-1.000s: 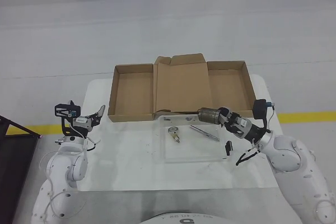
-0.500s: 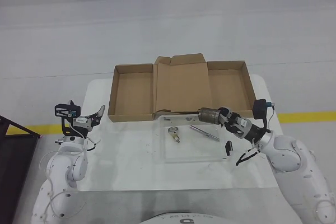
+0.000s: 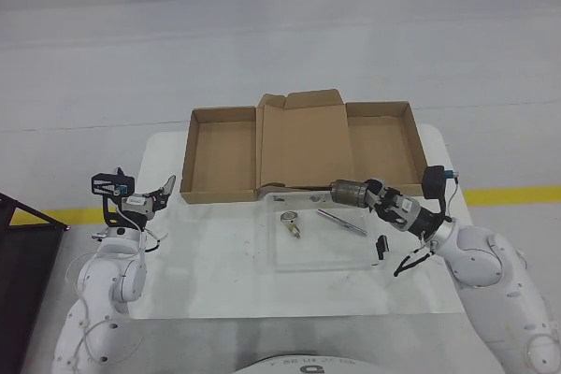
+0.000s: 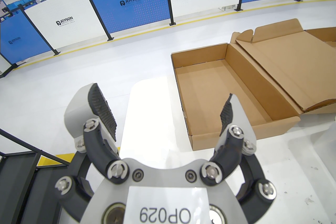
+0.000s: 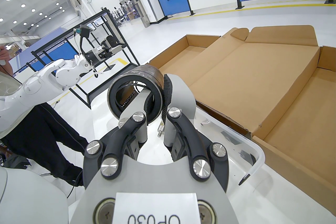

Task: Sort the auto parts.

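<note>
top view: the right gripper [image 3: 365,196] is clamped on a dark ring-shaped part [image 3: 347,194], held over the far edge of the clear tray [image 3: 323,268], just at the front wall of the open cardboard box [image 3: 304,140]. the ring's axis lies roughly level, along that wall. the box's right compartment [image 3: 383,150] lies just beyond the ring, so the right arm is judged the nearer one for a drop there. a small metal fitting [image 3: 289,222] and a rod lie in the tray on the white table [image 3: 215,271], a small black piece at the tray's right rim. left wrist view: the left gripper [image 4: 164,109] hangs with fingers spread wide, holding nothing, near the empty left compartment [image 4: 215,93]; fence panels [image 4: 131,7] ring the pale floor. right wrist view: one finger sits inside the ring and one outside, pinching its wall.
</note>
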`<state>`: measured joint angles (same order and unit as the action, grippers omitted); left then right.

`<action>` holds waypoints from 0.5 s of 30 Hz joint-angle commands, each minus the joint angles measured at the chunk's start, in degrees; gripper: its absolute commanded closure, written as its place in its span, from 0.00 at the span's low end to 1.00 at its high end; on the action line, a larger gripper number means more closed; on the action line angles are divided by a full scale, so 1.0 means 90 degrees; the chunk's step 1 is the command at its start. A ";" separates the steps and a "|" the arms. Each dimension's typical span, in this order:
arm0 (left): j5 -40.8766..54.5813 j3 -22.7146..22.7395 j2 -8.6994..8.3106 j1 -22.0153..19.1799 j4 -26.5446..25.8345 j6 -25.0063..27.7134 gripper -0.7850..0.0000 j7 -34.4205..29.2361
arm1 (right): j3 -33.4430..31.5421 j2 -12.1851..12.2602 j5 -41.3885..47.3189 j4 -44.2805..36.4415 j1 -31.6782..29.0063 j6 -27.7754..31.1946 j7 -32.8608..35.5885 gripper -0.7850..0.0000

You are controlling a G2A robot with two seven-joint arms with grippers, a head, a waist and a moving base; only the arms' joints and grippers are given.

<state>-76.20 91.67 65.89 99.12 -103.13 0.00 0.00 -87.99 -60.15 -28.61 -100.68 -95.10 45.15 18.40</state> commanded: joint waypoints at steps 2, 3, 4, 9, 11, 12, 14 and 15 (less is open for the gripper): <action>0.0000 0.0000 0.0000 0.0000 0.0000 0.0000 0.00 0.0000 | 0.0000 0.0000 0.0000 0.0000 0.0000 0.0000 0.0000 1.00; 0.0000 0.0000 0.0000 0.0000 0.0000 0.0000 0.00 0.0000 | 0.0000 0.0000 0.0000 0.0000 0.0000 0.0000 0.0000 1.00; 0.0000 0.0000 0.0000 0.0000 0.0000 0.0000 0.00 0.0000 | 0.0000 0.0000 0.0000 0.0000 0.0000 0.0000 0.0000 1.00; 0.0000 0.0000 0.0000 0.0000 0.0000 0.0000 0.00 0.0000 | 0.0000 0.0000 0.0000 0.0000 0.0000 0.0000 0.0000 1.00; 0.0000 0.0000 0.0000 0.0000 0.0000 0.0000 0.00 0.0000 | 0.0004 -0.0002 0.0009 -0.0001 0.0000 -0.0022 -0.0013 1.00; 0.0000 0.0000 0.0000 0.0000 0.0000 0.0000 0.00 0.0000 | 0.0028 -0.0005 0.0052 0.0000 -0.0004 -0.0052 -0.0033 1.00; 0.0000 0.0000 0.0000 0.0000 0.0000 0.0000 0.00 0.0000 | 0.0054 -0.0004 0.0146 0.0030 0.0006 -0.0041 -0.0023 1.00; 0.0000 0.0000 0.0000 0.0000 0.0000 0.0000 0.00 0.0000 | 0.0052 -0.0001 0.0240 0.0063 0.0006 -0.0003 -0.0024 1.00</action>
<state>-76.20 91.67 65.89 99.12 -103.13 0.00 0.00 -87.52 -60.19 -27.26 -100.41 -95.06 44.79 18.16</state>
